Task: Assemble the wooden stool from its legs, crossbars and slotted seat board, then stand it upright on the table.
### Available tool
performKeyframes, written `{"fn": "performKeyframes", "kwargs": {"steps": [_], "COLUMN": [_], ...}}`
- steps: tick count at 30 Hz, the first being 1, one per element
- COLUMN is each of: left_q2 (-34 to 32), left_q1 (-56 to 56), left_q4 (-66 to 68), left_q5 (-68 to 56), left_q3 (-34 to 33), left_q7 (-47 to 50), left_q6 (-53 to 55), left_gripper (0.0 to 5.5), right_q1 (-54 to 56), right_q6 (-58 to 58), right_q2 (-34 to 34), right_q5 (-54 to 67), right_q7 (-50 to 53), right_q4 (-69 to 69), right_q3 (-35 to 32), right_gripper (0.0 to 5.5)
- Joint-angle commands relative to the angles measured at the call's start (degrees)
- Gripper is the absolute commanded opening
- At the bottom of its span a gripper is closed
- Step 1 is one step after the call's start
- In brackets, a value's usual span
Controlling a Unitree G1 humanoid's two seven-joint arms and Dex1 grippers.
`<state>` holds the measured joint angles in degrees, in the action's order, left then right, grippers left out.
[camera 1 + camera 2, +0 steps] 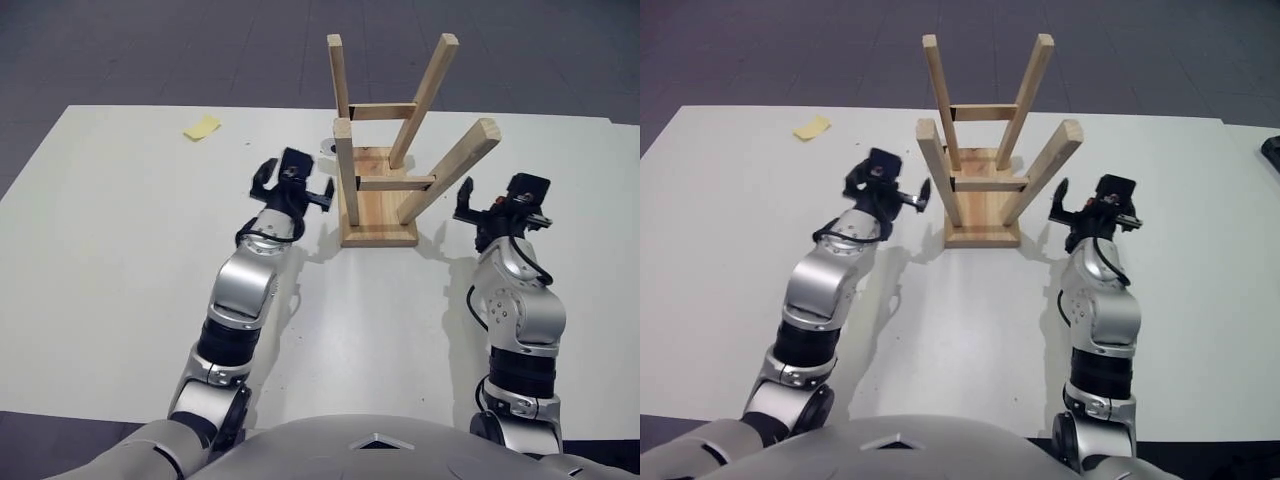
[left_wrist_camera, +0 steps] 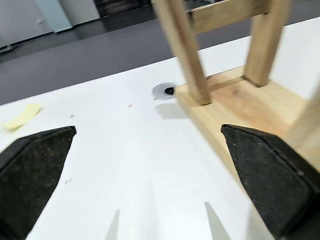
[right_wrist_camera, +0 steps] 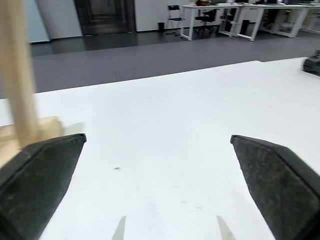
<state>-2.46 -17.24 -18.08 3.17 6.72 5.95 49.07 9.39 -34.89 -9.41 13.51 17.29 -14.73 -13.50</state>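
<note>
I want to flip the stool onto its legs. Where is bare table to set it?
Widest bare table: on the robot's left, between the yellow note and the left gripper. Also the middle strip nearer than the seat board. Crowded: around the stool, the right gripper close beside.

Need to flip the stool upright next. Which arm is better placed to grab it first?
Left, probably. The open left gripper sits close beside a stool leg, with the seat board to its right. The open right gripper faces mostly table.
</note>
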Motion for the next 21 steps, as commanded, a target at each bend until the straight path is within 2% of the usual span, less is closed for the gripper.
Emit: {"fn": "performKeyframes", "kwargs": {"steps": [1,3,5,8,11,13,16,18,20,21], "left_q2": [3.73,2.82,1.08,-0.99,-2.05,-1.85,-1.19,-0.8,-0.65,-0.64], "left_q1": [1.16,-0.62,-2.27,-5.29,-6.0,-5.86,-4.99,-4.96,-5.23,-5.37], "left_q4": [-0.9,2.57,6.13,10.65,12.18,13.05,13.67,14.16,14.58,14.64], "left_q5": [-5.28,-8.36,-10.0,-12.02,-12.07,-12.29,-12.47,-12.42,-12.39,-12.29], "left_q3": [-26.59,-36.37,-41.49,-44.23,-43.76,-43.66,-43.18,-42.54,-42.11,-41.95], "left_q7": [12.33,16.86,19.54,20.32,19.68,19.69,20.05,20.08,20.18,20.35], "left_q6": [-8.87,-13.73,-16.6,-18.76,-19.62,-19.96,-20.49,-20.76,-21.17,-21.58], "left_gripper": [5.4,5.4,5.4,5.4,5.4,5.4,5.4,5.4,5.4,5.4], "right_q1": [2.39,3.52,4.09,0.87,-1.25,0.91,4.93,9.74,17.48,20.22], "right_q6": [6.4,10.68,14.14,15.41,16.27,14.89,12.46,13.31,14.51,14.84], "right_q2": [-4.43,-6.76,-8.46,-11.4,-13.55,-13.52,-15.19,-15.58,-16.28,-17.39], "right_q5": [-1.36,-2.74,-2.3,5.33,13.64,20.57,37.34,45.93,38.34,30.43], "right_q7": [-9.83,-16.59,-24.71,-39.32,-47.36,-46.76,-45.17,-40.1,-27.19,-21.37], "right_q4": [3.75,6.07,5.56,-3.65,-11.16,-11.98,-12.79,-10.93,-2.03,3.07], "right_q3": [2.97,7.1,11.41,14.65,10.85,3.33,-7.96,-14.71,-17.53,-15.86], "right_gripper": [5.38,5.38,5.38,5.38,5.38,5.38,5.38,5.38,5.38,5.38]}}
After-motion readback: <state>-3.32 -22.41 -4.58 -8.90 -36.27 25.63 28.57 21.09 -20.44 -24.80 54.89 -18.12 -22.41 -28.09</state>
